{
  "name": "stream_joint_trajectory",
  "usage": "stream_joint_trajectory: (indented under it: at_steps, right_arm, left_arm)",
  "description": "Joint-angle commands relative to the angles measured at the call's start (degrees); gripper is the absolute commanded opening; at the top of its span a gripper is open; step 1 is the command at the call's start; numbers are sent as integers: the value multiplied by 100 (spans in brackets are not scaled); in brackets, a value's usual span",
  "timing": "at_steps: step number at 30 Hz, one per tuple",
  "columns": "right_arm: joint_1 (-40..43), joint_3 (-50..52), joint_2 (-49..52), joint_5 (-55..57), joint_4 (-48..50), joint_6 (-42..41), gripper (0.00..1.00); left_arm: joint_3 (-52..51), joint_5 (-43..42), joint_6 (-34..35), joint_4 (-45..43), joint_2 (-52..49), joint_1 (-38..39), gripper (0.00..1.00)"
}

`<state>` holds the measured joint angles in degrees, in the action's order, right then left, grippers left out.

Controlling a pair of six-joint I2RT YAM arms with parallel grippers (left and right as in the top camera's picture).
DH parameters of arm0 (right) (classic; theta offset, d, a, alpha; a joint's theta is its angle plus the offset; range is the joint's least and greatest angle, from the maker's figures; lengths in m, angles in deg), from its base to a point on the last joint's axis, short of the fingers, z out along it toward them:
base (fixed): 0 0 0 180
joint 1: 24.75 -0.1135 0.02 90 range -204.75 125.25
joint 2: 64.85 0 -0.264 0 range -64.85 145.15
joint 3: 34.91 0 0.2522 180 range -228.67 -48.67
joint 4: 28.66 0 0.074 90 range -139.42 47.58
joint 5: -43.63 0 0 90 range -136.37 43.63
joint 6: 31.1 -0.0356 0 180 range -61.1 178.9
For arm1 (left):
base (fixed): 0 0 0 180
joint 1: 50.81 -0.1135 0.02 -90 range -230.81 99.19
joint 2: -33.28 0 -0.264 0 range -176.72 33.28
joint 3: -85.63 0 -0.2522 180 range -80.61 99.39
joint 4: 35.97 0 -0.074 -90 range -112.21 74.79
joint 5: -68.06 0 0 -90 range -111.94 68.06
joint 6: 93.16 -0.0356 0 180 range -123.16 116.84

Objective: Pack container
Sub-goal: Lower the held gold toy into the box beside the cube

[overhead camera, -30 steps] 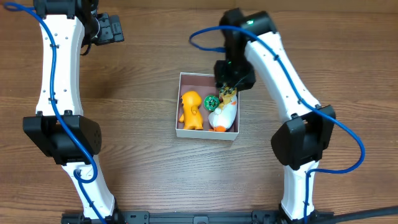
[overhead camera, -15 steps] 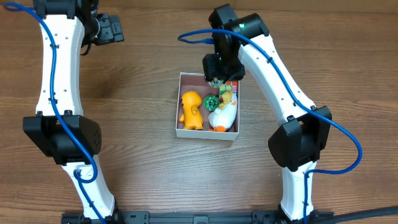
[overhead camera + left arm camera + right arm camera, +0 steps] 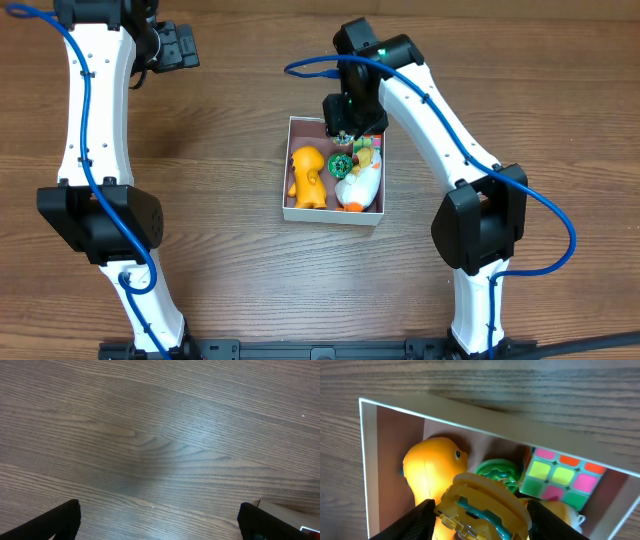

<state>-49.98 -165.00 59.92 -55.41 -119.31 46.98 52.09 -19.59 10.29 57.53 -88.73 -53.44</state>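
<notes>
- far left: the left gripper [image 3: 160,519] hangs over bare wooden table [image 3: 160,435], jaws spread wide, nothing between them, well apart from the work.
- centre: the container [image 3: 330,216] sits on the table between the two arms. inside, left to right, are an orange animal figure [image 3: 308,175], a green round toy [image 3: 340,165], and a white-and-orange duck [image 3: 358,187] on the near right, with a colourful puzzle cube [image 3: 560,477] in the far right corner.
- right of centre: the right gripper [image 3: 482,515] hovers over the container's far edge, jaws partway closed on a yellow-and-teal toy [image 3: 480,502] that fills the gap between them.
- step in hand, as i judge it: placing this toy. the box looks crowded.
- next move calls for lowering over the little free room left — near the green toy — then opening the jaws without knocking the cube or duck.
</notes>
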Motion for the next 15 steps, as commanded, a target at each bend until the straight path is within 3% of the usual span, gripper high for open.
stream_joint_trajectory:
  at_steps: [1, 15]
  right_arm:
    - [-22, 57, -129, -160, 127, 42, 59]
    - [-98, 238, -116, -127, 592, 42, 60]
  left_arm:
    - [129, -31, 94, -7, 42, 4, 100]
    - [129, -31, 94, -7, 42, 4, 100]
